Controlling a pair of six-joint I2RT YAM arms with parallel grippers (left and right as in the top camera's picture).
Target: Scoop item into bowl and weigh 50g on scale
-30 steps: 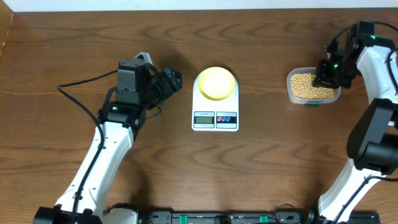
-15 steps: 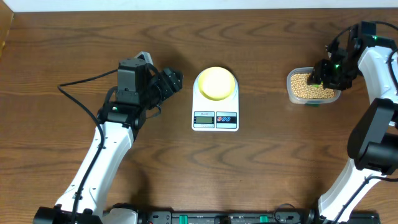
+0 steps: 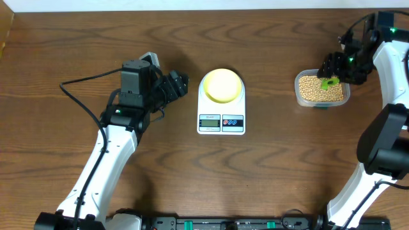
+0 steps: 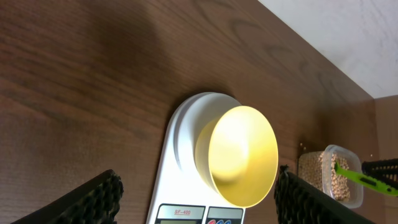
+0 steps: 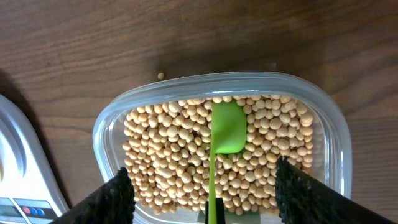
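The scale (image 3: pixel 221 121) lies well apart to the left of my right gripper (image 5: pixel 204 177). It is nearer to my left gripper (image 4: pixel 198 180), whose jaws are wide and hold nothing. The clear tub (image 5: pixel 106 134) is directly below my right gripper. The bowl (image 3: pixel 221 85) stands on the scale's platform and looks empty. The green spoon (image 5: pixel 227 127) lies on the beans (image 5: pixel 168 155), its long axis pointing straight away from my wrist - handle between my fingers, blade ahead. These fingers stand wide apart and grip nothing - so I judge the right arm must close on the handle.
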